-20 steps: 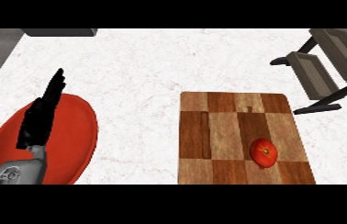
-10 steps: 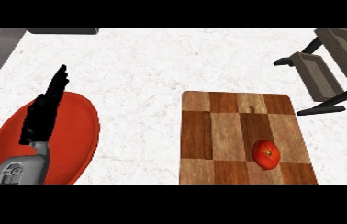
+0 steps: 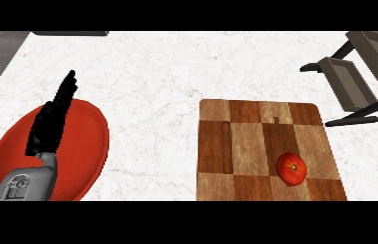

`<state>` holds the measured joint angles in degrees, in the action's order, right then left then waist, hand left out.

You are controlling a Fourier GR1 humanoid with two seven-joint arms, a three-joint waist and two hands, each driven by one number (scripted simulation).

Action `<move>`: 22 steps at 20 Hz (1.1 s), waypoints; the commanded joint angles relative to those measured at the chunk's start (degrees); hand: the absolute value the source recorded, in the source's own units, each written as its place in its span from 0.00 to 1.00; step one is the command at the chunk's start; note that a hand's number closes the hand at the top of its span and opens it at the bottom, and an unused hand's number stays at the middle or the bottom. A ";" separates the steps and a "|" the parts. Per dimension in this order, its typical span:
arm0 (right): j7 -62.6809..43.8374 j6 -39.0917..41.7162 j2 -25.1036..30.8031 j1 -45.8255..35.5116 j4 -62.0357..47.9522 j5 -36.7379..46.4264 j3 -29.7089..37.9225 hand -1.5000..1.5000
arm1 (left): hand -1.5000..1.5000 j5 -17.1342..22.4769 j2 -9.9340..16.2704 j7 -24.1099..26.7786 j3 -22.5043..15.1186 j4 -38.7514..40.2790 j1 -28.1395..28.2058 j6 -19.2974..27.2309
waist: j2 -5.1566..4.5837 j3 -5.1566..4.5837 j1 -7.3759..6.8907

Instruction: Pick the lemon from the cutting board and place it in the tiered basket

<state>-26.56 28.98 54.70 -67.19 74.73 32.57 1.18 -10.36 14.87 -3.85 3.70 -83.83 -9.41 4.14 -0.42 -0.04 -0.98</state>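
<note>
A round red fruit [image 3: 291,169] that looks like a tomato lies on the checkered wooden cutting board [image 3: 251,138], near its lower right corner; no lemon shows. The grey tiered basket [image 3: 347,78] stands at the right edge, beyond the board. My left hand [image 3: 52,119] rests at the left with straight fingers pointing up, over a red plate, holding nothing. My right hand is out of the picture.
A red plate [image 3: 81,148] lies at the lower left under my left forearm. White marble counter stretches between the plate and the board. A dark strip runs along the counter's far left corner [image 3: 70,33].
</note>
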 commanded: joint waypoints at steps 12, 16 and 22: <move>22.36 -2.75 -0.95 2.47 -21.66 2.96 2.58 1.00 | 0.50 -0.53 -0.95 -1.91 0.56 -0.08 -1.40 -0.06 | 0.27 0.03 0.65; 19.84 0.31 -2.70 2.03 -29.32 0.48 5.49 1.00 | 0.50 -0.03 0.19 1.77 1.44 1.25 0.61 -1.31 | 0.05 0.00 0.36; 18.39 0.17 -3.58 2.76 -31.15 -0.80 8.99 0.00 | 0.50 -1.02 -1.08 0.59 0.86 0.95 -0.38 -0.63 | 0.31 0.02 0.55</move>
<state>-8.15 29.76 52.05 -65.48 45.18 32.49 8.28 -11.10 14.09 -3.95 4.37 -83.89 -9.39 3.45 -0.16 -0.01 -0.56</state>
